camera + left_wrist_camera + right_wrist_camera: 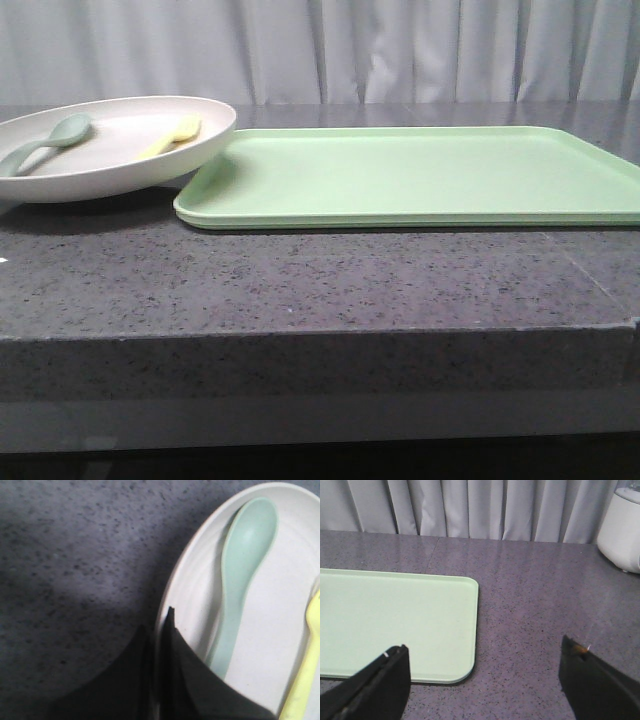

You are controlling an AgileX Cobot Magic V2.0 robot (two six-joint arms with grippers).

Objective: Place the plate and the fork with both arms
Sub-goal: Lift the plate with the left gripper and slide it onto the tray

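Observation:
The cream plate (120,175) is at the far left in the front view, slightly tilted, with its right rim over the green tray's left corner. The pale-yellow fork (175,135) lies inside it beside a grey-green spoon (45,143). In the left wrist view my left gripper (158,625) is shut on the plate's rim (185,580), one finger inside and one outside; the fork (307,665) and spoon (245,565) lie close by. My right gripper (482,647) is open and empty above the stone table, just off the tray's corner. Neither gripper shows in the front view.
The flat light-green tray (420,175) covers the middle and right of the dark speckled table (300,280); it also shows in the right wrist view (395,620). A white appliance (622,527) stands at the back beyond the tray. Grey curtains hang behind.

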